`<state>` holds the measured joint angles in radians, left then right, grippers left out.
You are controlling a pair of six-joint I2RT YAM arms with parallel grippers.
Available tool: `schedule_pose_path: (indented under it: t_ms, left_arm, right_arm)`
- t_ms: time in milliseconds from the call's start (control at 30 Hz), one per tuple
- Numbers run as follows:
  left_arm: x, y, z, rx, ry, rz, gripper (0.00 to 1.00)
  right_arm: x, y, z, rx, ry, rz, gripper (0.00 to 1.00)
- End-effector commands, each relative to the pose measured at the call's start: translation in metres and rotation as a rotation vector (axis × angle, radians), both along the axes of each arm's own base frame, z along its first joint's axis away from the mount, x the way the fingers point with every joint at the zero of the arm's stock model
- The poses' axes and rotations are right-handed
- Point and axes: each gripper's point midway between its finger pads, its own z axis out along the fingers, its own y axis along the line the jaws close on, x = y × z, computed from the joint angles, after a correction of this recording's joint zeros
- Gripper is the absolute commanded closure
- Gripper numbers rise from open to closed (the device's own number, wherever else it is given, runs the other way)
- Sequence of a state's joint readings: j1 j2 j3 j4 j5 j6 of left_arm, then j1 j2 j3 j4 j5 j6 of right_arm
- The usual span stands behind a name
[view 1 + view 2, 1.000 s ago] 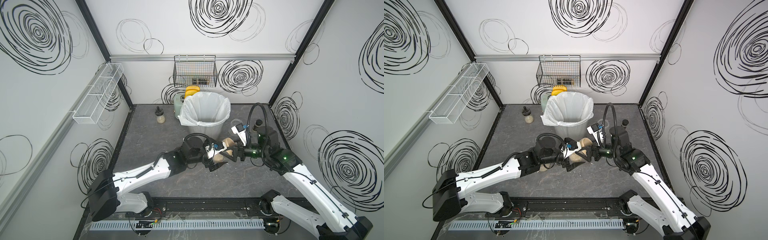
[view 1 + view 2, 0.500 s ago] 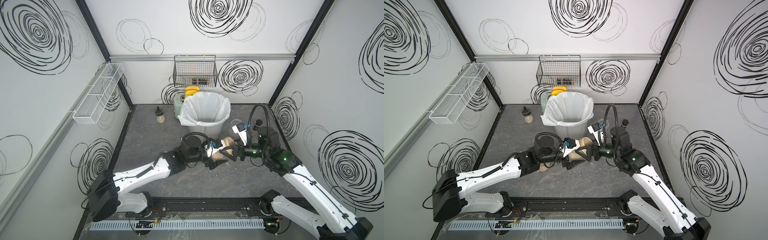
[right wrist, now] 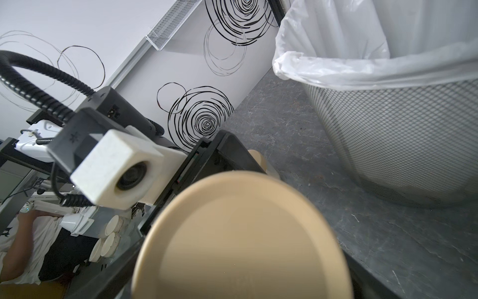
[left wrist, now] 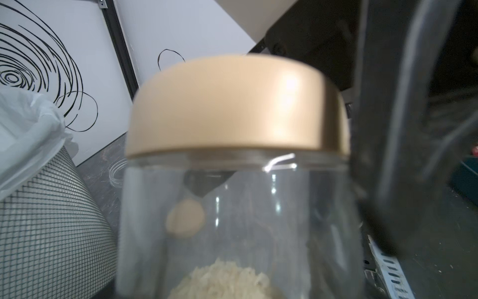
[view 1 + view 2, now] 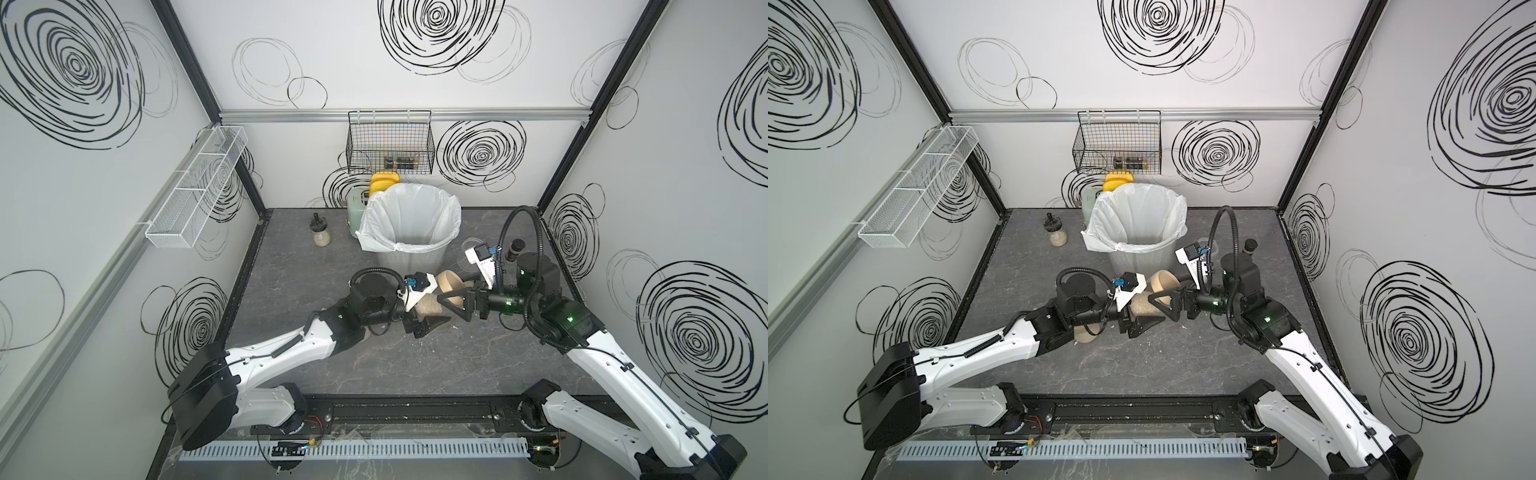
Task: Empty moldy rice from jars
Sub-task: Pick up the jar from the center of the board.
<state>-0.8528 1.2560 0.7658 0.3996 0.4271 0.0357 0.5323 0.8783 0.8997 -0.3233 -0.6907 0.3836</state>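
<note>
right hand (image 5: 455, 290) jaws spread wider around jar lid (image 5: 448, 281)

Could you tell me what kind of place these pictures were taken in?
Probably a robot test cell rather than a real kitchen: white walls printed with black swirls, two arms mounted on a front rail, and props like a lined mesh bin and a rice jar.

Grey tabletop (image 5: 374, 365) (mesh bin (image 5: 417, 262), bottle (image 5: 321, 233))

light: bright, even | glare: lid (image 4: 238, 103) | blur: wrist cams soft close-up
</note>
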Motion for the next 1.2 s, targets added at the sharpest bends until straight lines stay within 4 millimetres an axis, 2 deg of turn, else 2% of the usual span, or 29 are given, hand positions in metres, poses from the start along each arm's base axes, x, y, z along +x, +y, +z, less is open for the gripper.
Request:
schedule_pose_path:
  t_ms: [0, 400, 533, 900, 1167]
  left_arm:
    - [0.003, 0.007, 0.044, -0.135, -0.063, 0.021, 0.40]
    - [0.010, 0.020, 0.045, -0.181, -0.041, 0.079, 0.41]
    - [0.011, 0.025, 0.055, -0.221, -0.061, 0.101, 0.41]
    - [0.013, 0.030, 0.060, -0.232, -0.078, 0.135, 0.41]
    - [0.010, 0.025, 0.063, -0.231, -0.096, 0.128, 0.41]
  right_arm:
    - [-0.001, 0.000, 0.023, 0.042, -0.088, 0.011, 0.02]
    - [0.004, -0.009, 0.034, 0.022, -0.121, -0.056, 0.02]
    - [0.005, -0.011, 0.039, 0.026, -0.140, -0.073, 0.02]
    - [0.006, -0.009, 0.050, 0.064, -0.164, -0.071, 0.02]
    - [0.022, -0.007, 0.043, 0.047, -0.125, -0.124, 0.02]
